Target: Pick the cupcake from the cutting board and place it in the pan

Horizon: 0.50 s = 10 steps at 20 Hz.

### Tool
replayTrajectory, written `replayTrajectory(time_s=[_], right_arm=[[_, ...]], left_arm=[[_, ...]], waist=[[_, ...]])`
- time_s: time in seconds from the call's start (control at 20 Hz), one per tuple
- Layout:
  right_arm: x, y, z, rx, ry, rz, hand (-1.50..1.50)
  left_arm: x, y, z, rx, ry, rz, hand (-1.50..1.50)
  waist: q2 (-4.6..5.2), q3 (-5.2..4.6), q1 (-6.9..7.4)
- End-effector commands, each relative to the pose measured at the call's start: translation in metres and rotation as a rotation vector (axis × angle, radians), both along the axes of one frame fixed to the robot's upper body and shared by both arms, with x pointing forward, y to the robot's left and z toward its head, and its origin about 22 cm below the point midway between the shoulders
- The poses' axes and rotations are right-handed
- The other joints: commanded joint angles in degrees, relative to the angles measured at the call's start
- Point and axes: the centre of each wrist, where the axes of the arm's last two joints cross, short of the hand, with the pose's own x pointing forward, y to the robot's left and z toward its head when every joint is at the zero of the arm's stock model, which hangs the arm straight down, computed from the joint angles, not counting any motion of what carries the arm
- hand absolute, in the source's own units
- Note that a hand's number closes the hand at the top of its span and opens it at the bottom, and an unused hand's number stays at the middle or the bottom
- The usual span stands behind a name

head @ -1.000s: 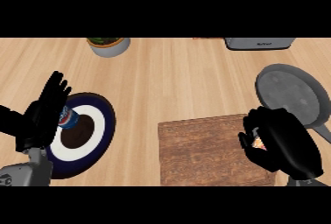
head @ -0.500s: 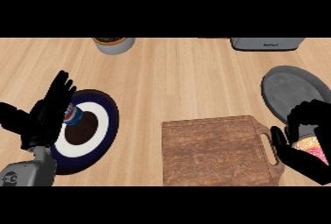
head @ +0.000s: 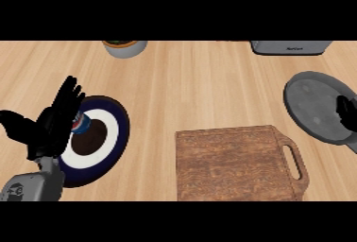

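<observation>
**Fingers straight on the left; right hand cut off over the pan**

Fingers [head: 68,94] of the left hand [head: 49,130] held straight and relaxed, pointing toward 12 o'clock, grasping nothing. Hand at 9 o'clock in the head view, thumb spread out toward the left edge. Set over the left rim of a round plate [head: 111,142] with a dark blue border, a white ring and a dark brown centre. Small red, white and blue item [head: 80,124] on the plate, just beside the fingers and partly hidden by them; too little showing to name. Grey forearm [head: 31,186] below, toward 7 o'clock.

Right hand [head: 346,111] at 3 o'clock, only a black sliver at the right edge, lying over the right part of the grey pan [head: 314,101]. Open or closed: cannot tell. Whether touching the pan: cannot tell.

Wooden cutting board [head: 233,163] at 5 o'clock, flat on the counter [head: 195,90], handle slot toward 3 o'clock, top bare. Pan up toward 2 o'clock from the board, close beside its corner.

Cupcake in no visible spot on board or pan; place cannot be told.

Grey pot [head: 125,47] at 11 o'clock at the far edge. Grey appliance [head: 291,47] at 1 o'clock, cut off by the far edge.
</observation>
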Motion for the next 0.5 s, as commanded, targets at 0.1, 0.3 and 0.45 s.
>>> replayTrajectory(time_s=[0.1, 0.3, 0.45], right_arm=[[0.017, -0.085, -0.013, 0.067, -0.048, -0.059, 1.5], [0.05, -0.101, -0.048, 0.059, -0.009, -0.033, 1.5], [0.077, -0.106, -0.045, 0.082, 0.005, 0.009, 1.5]], left_arm=[[-0.002, -0.005, 0.005, -0.008, -0.003, -0.001, 0.0], [0.014, -0.002, -0.006, -0.012, -0.005, -0.01, 0.0], [0.007, -0.02, 0.003, 0.004, -0.011, -0.02, 0.0]], waist=[[0.03, 0.06, 0.19], [0.27, 0.03, 0.29], [0.22, 0.06, 0.85]])
